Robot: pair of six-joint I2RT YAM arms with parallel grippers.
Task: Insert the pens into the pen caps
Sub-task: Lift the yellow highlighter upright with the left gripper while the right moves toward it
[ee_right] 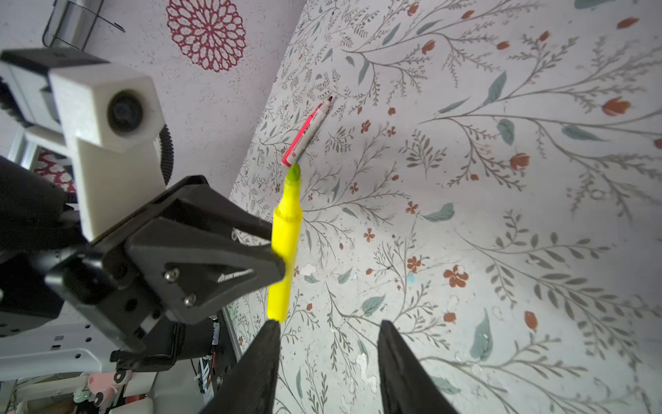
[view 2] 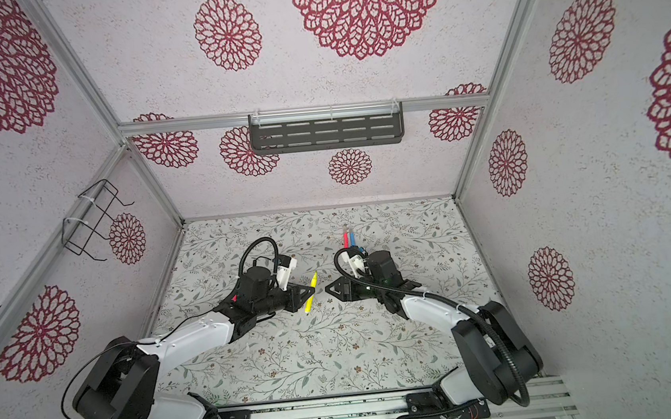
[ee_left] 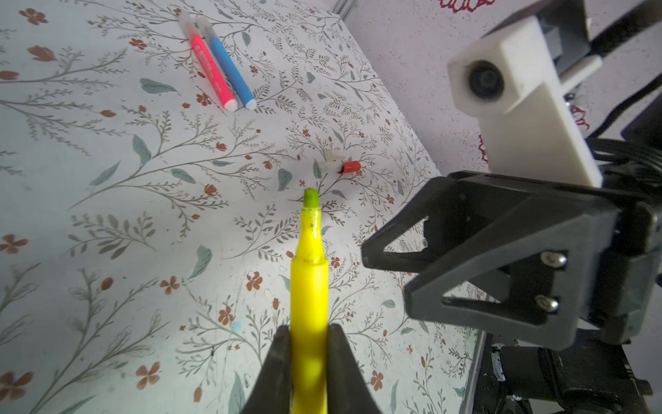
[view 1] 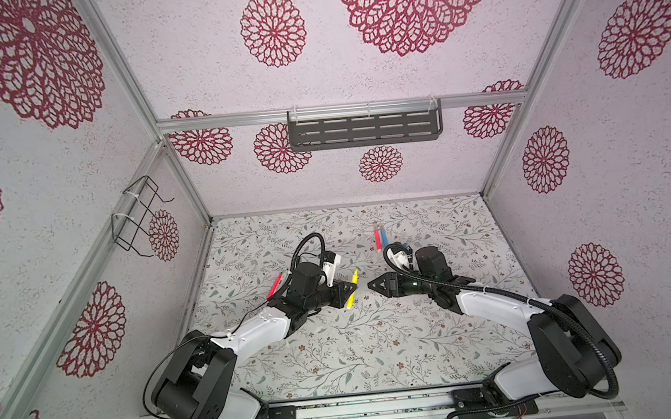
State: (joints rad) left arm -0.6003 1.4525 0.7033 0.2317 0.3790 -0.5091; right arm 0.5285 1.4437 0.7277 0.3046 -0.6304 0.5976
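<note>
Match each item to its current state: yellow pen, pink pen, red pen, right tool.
Items:
1. yellow pen
2. pink pen
3. red pen
4. right tool

States:
A. open, holding nothing
B. lying beside the blue pen
C. clamped in the left tool
D. lying alone, uncapped

Pairs: 1-C, 2-B, 3-D, 4-A
</note>
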